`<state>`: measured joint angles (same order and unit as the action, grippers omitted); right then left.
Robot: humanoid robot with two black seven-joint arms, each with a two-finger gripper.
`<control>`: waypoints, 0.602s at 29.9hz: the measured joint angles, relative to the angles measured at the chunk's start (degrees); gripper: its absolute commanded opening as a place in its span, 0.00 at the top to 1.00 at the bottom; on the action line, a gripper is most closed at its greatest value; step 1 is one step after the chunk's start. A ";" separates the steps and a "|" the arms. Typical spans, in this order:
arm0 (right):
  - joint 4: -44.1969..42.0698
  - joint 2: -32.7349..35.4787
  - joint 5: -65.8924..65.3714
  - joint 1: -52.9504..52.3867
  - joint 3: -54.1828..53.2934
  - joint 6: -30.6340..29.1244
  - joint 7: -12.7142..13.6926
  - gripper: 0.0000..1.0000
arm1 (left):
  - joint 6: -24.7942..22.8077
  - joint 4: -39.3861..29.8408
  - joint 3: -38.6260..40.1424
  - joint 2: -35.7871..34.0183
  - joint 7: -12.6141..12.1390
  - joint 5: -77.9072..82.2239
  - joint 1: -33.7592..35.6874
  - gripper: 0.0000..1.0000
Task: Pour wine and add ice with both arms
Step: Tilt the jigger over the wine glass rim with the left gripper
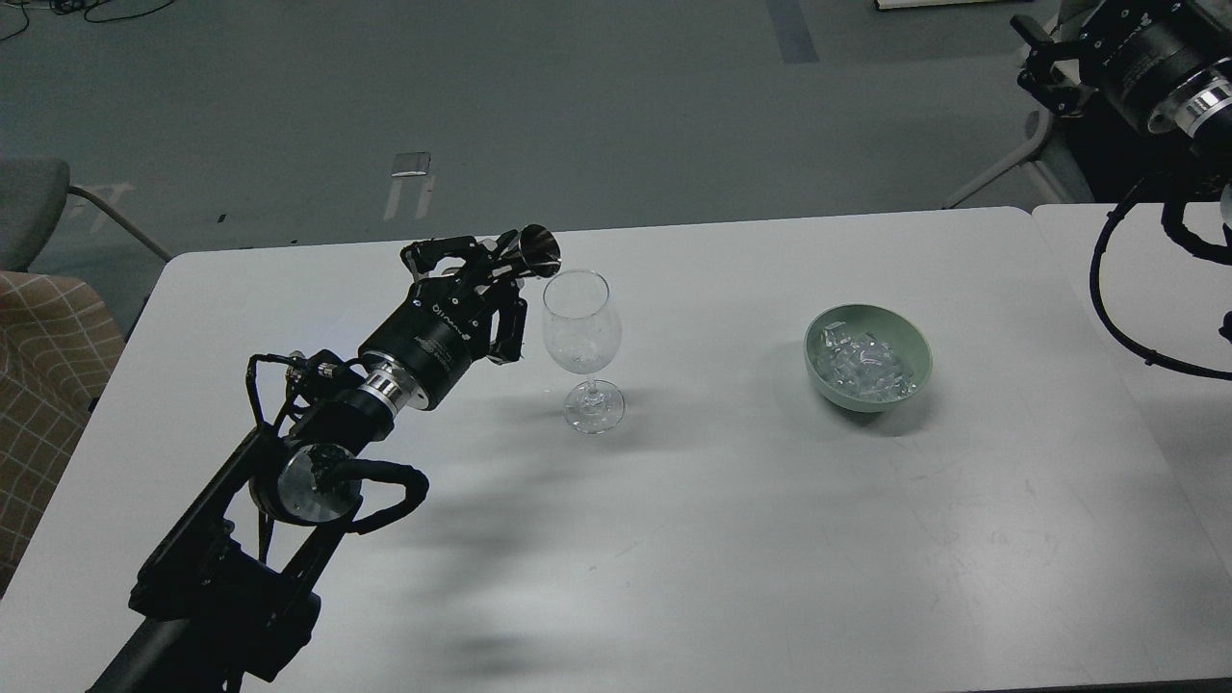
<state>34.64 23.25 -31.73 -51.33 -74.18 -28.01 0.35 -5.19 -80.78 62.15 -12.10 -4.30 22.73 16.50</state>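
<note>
Left gripper (500, 258) pinches a metal jigger (539, 252), tipped over the glass (581, 335) rim. Ice (864, 366) in green bowl (914, 371), well right of glass. Right gripper (1044, 63) – state unclear.

looks like a lab/office: grey floor (577, 96) w/ tape marks (411, 164), plain white table (731, 539), loose cables (58, 12).

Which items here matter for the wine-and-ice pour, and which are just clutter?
In play:
- left gripper, holding a metal jigger tipped at the glass rim
- wine glass, upright on the table
- green bowl of ice
- right gripper, raised far right, away from the bowl

Lying about:
- chair and checked cushion, left of the table
</note>
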 measured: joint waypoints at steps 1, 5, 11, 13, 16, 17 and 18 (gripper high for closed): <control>0.00 0.03 0.00 0.00 0.00 0.00 0.00 0.00 | 0.00 0.00 -0.01 -0.01 0.00 0.29 0.00 1.00; 0.00 0.04 0.00 0.00 0.00 0.00 0.00 0.00 | 0.00 0.07 -0.02 -0.07 0.02 1.29 0.06 1.00; 0.00 0.04 0.00 0.00 0.00 0.00 0.00 0.00 | 0.00 0.10 -0.02 -0.11 0.05 3.82 -0.03 1.00; 0.00 0.04 0.00 0.00 -0.03 0.00 0.00 0.00 | -0.01 0.10 -0.05 -0.11 0.05 4.69 -0.08 1.00; 0.00 0.02 0.00 0.00 -0.08 0.00 0.00 0.00 | -0.07 0.10 -0.09 -0.11 0.06 5.73 -0.14 1.00; 0.00 0.02 0.00 0.00 -0.08 0.00 0.00 0.00 | -0.08 0.10 -0.10 -0.11 0.06 5.94 -0.14 1.00; 0.00 0.02 0.00 0.00 -0.09 0.00 0.00 0.00 | -0.08 0.10 -0.10 -0.11 0.07 6.04 -0.13 1.00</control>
<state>34.63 23.27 -31.73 -51.33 -74.27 -28.00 0.35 -5.27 -80.68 62.06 -12.22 -4.23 28.77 16.37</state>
